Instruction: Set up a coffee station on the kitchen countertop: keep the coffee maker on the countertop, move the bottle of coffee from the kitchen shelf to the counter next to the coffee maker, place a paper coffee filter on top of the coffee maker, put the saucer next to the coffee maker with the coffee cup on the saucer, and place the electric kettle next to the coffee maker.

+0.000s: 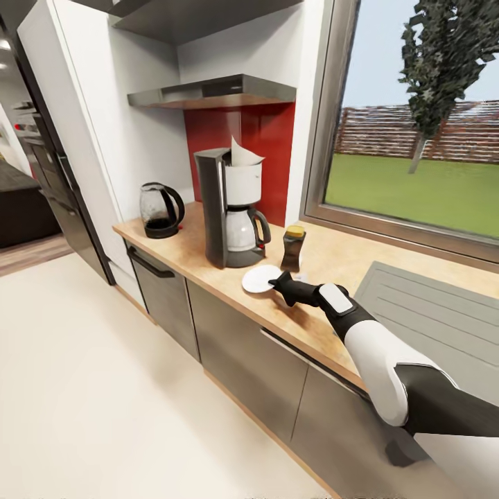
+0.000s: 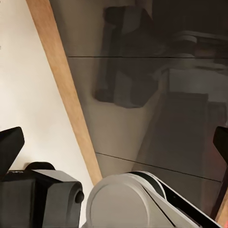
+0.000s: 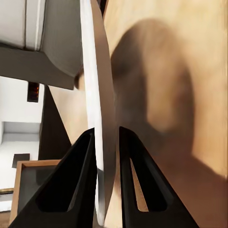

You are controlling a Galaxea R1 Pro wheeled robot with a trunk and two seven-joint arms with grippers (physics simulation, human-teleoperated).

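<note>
**Saucer pinched at the counter's edge, beside the coffee maker**

From the head camera, the right gripper (image 1: pixel 279 282) reaches over the countertop (image 1: pixel 326 263) and meets the saucer (image 1: pixel 258 278), which sits low over the wood just in front of the coffee maker (image 1: pixel 230 211). Whether the plate rests flat or is a touch lifted I cannot tell from here. The bottle of coffee (image 1: pixel 293 248) stands just beside the machine, on the window side, close behind the gripper. The paper coffee filter (image 1: pixel 242 154) pokes up from the top of the machine. The electric kettle (image 1: pixel 161 209) stands further along the counter, on the machine's other side, apart from it.

The right wrist camera gives what the head view hides: the two dark fingers (image 3: pixel 73 185) sit close together with the saucer's (image 3: pixel 99 95) thin white rim clamped edge-on between them, above its own shadow on the wood.

The left wrist camera looks at a dark grey cabinet front (image 2: pixel 142 104) and pale floor (image 2: pixel 28 95). The left gripper's (image 2: pixel 116 147) black fingertips (image 2: pixel 9 147) stand at opposite edges, spread wide, with nothing between them.
</note>
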